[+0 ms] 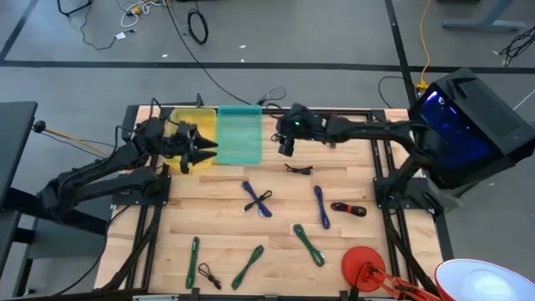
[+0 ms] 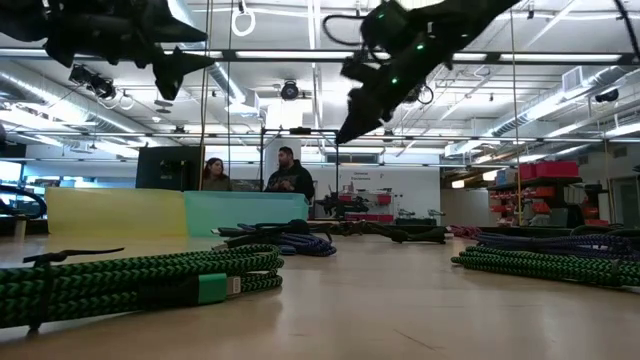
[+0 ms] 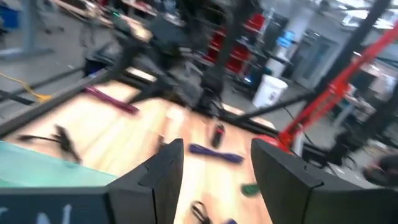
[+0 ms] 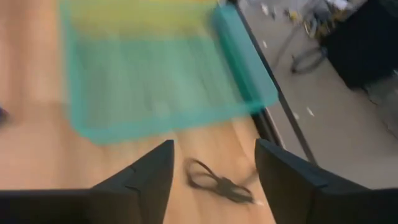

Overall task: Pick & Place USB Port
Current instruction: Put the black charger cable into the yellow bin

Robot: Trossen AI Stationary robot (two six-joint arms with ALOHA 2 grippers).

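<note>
My left gripper (image 1: 203, 149) hangs over the yellow bin (image 1: 191, 124) at the counter's (image 1: 351, 180) far edge, its fingers spread with nothing between them; in the left wrist view the two fingers (image 3: 163, 171) stand well apart over the teal bin's rim. My right gripper (image 1: 286, 149) hovers above the counter just beside the teal bin (image 1: 239, 134), on the side away from the yellow one. Its fingers (image 4: 146, 171) are spread too and hold nothing. Below it, on the bare wood close to the teal bin's corner, lies a small black cable (image 4: 214, 180), loosely coiled (the same one shows in the high view as a dark squiggle (image 1: 298, 170) near the far edge).

The rest of the cables lie scattered on the counter: a blue one (image 1: 257, 199) with a small black one lying across it near the middle, another blue one (image 1: 321, 206) lying straight beside them, a black and red one (image 1: 349, 209) toward the right edge, and green braided ones (image 1: 308, 243) along the near edge, one with its plug (image 2: 215, 288) close to the low camera. A small black cable (image 1: 208, 274) sits by the near left corner. A red round object (image 1: 364, 264) rests at the near right corner.

Beyond the counter, two people (image 2: 285, 172) stand in the room behind.
</note>
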